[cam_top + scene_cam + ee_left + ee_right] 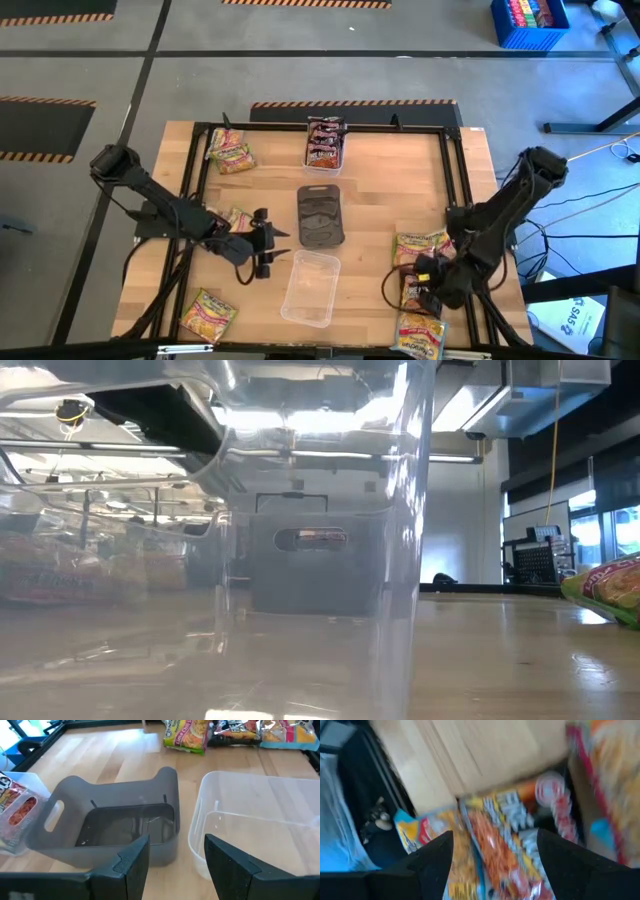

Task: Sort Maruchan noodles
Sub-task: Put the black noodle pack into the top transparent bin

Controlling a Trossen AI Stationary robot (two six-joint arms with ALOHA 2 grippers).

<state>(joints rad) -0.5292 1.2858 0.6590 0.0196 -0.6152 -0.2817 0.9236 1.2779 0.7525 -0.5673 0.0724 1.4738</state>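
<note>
1. Right jaws [428, 290] – spread wide, empty, over noodle packets [420, 285] at the counter [400, 180] near-right corner.
2. Left jaws [264, 243] – parted, empty, beside clear tray [311, 287].
3. Grey tub [321, 215] mid-counter.
4. Far tray [324, 145] holds dark packets.

You are looking at a robotics lab or industrial test hall. The wooden worktop [380, 190] is sitting inside a black metal frame [455, 170] on a grey concrete floor [90, 75], and black-and-orange hazard tape [352, 103] is marking the floor at twelve o'clock and nine o'clock from it. A blue crate [530, 22] is standing at two o'clock, and loose cables [590, 195] are trailing across the floor at three o'clock. In the low view, long ceiling lights [300, 420] are glowing overhead, and a workstation with monitors [535, 550] is standing beyond the worktop.
</note>
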